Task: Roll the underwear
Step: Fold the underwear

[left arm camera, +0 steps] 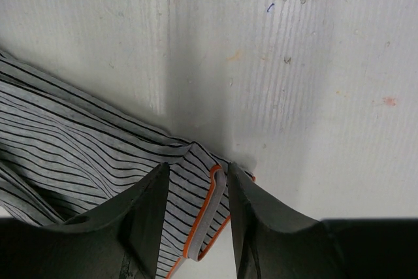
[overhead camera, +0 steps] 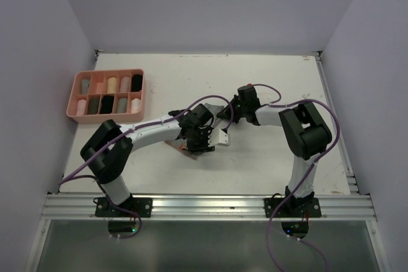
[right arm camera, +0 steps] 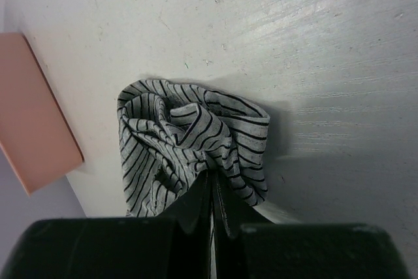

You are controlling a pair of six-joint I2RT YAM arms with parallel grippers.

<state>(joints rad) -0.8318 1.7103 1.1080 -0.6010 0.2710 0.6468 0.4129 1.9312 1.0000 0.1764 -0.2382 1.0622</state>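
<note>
- Left wrist view: the underwear [left arm camera: 78, 135], grey with thin dark stripes, is spread flat over the left half of the picture on the white table [left arm camera: 294, 63].
- Its folded hem, edged with orange trim [left arm camera: 204, 210], is between the open fingers of the left gripper [left arm camera: 196, 171]. The fingers [left arm camera: 147, 220] are held partly apart, and the gap between them is only partly filled by the fold, with free space on its left side.
- The table to the right of the hem is marked with small specks.
- Right wrist view: the other end of the underwear [right arm camera: 189, 135] is gathered into a crumpled, twisted bunch.
- This bunch is pinched by the right gripper [right arm camera: 210, 178]. Its fingers are clenched tight together, and the folds are drawn in toward their tips.
- A corner of the pink tray [right arm camera: 32, 122] is seen at the left edge, apart from the bunch.
- Top view: the left gripper [overhead camera: 203, 139] and the right gripper [overhead camera: 224, 119] are brought close together near the middle of the table [overhead camera: 268, 81], somewhat toward its near edge.
- The underwear is mostly covered by the two grippers. Only a small piece with the orange trim is seen, just on the near left side of the left gripper, and a grey part between the two grippers.
- The tray [overhead camera: 108, 71] is set by the far left corner of the table, well apart from the grippers.
- Its compartments are filled with small rolls [overhead camera: 112, 85], some light, some dark.
</note>
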